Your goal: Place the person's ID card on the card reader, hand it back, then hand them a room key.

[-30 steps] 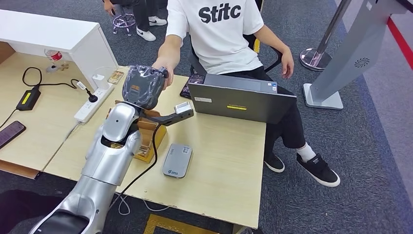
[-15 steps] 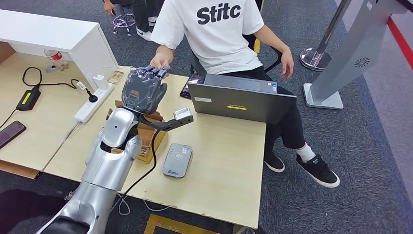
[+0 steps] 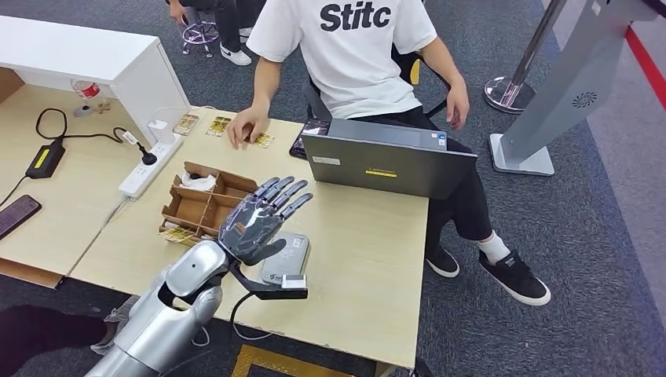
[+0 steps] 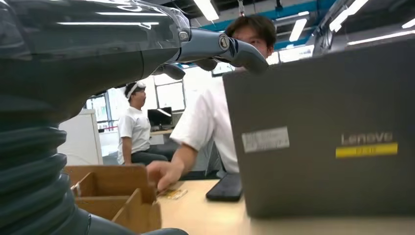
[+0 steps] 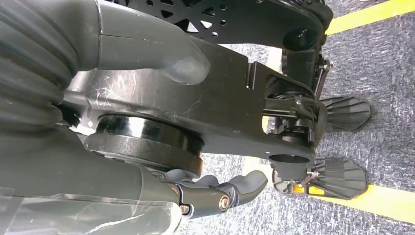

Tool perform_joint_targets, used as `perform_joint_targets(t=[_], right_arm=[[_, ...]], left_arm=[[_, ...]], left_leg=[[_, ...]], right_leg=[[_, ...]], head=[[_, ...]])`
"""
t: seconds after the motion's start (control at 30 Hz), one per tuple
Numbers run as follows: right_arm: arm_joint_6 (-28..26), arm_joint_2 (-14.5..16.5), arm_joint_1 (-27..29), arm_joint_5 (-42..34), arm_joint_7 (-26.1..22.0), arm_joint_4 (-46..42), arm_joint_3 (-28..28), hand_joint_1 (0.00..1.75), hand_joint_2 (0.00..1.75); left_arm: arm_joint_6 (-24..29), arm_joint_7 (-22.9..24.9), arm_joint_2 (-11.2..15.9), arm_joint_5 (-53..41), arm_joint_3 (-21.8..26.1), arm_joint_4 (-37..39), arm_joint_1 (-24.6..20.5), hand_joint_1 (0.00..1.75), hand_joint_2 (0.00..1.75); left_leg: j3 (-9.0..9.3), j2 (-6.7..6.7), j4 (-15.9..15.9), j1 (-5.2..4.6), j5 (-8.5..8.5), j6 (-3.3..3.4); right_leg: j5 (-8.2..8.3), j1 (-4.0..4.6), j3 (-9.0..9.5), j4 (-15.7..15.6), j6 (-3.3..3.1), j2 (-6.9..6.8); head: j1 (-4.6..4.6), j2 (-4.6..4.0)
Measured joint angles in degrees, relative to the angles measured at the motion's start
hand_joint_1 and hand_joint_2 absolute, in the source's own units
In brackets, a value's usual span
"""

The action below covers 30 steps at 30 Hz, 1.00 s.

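Head view shows the pale wooden desk (image 3: pixel 369 259), the largest surface, carrying all working items within reach of both parties. The person in a white printed T-shirt (image 3: pixel 353 55) sits across the desk's far edge, facing the robot, which suits a hand-over. A closed-angle grey laptop (image 3: pixel 389 161) stands between the person and the robot, its lid back toward the robot. The silver left arm (image 3: pixel 177 306) rises from below and carries the left hand (image 3: pixel 263 220) above the desk, palm down, fingers spread and straight, holding nothing. The brown cardboard compartment tray (image 3: pixel 200 206) lies just beside that hand; it probably stores room keys, though its contents are too small to identify. The flat grey card reader (image 3: pixel 294 255) sits on the desk partly under the hand, placed near the robot's edge for easy reach. No card is visible on its exposed part.

The person's hand (image 3: pixel 247 126) rests on the desk at the far edge, touching small yellowish cards (image 3: pixel 261 140); the ID card is likely among these, but this cannot be confirmed. A dark phone (image 3: pixel 309 133) lies near the laptop's corner.

Right wrist view shows the right hand (image 5: pixel 220 193) hanging toward the floor, fingers loosely extended and empty.

Judgement: the empty left hand suits a hand-over stage.
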Motion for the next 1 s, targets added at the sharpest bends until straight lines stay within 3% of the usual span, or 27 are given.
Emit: perform_joint_targets(t=[0.2, 0.5, 0.7, 1.0], right_arm=[[-0.01, -0.10, 0.00, -0.39, -0.11, 0.00, 0.00, 0.00, 1.75], [-0.01, -0.18, 0.00, -1.21, -0.55, 0.00, 0.02, 0.00, 1.75], [0.03, -0.25, 0.00, -1.91, -0.58, 0.00, 0.64, 0.00, 1.75], [0.22, -0.57, 0.01, -2.88, -0.85, -0.02, 1.46, 0.00, 1.75]], left_arm=[[-0.21, 1.36, 5.77, 0.18, -1.51, 0.00, 0.76, 0.00, 1.75], [0.29, 4.22, 10.24, -1.63, -2.00, 0.19, 0.44, 0.00, 1.75], [-3.95, 3.04, 14.12, 2.75, -1.98, 0.19, 0.88, 0.00, 1.75], [-8.61, 1.16, 20.42, 9.78, -1.58, -5.69, 5.61, 0.00, 1.75]], left_leg=[[-0.01, -0.02, 0.00, 0.03, 0.01, -0.01], [-0.02, -0.05, 0.00, 0.02, 0.01, 0.00], [-0.01, -0.04, -0.01, 0.04, 0.01, -0.01], [-0.02, -0.06, -0.01, 0.05, 0.00, -0.01]], right_leg=[[-0.01, 0.00, 0.00, 0.02, -0.01, -0.02], [0.00, 0.00, 0.00, 0.00, -0.01, -0.05], [-0.01, 0.01, 0.00, 0.02, -0.03, -0.05], [-0.08, 0.02, 0.00, 0.04, -0.12, -0.08]], head=[[0.00, 0.00], [0.02, 0.00], [0.00, 0.00], [0.01, 0.00]])
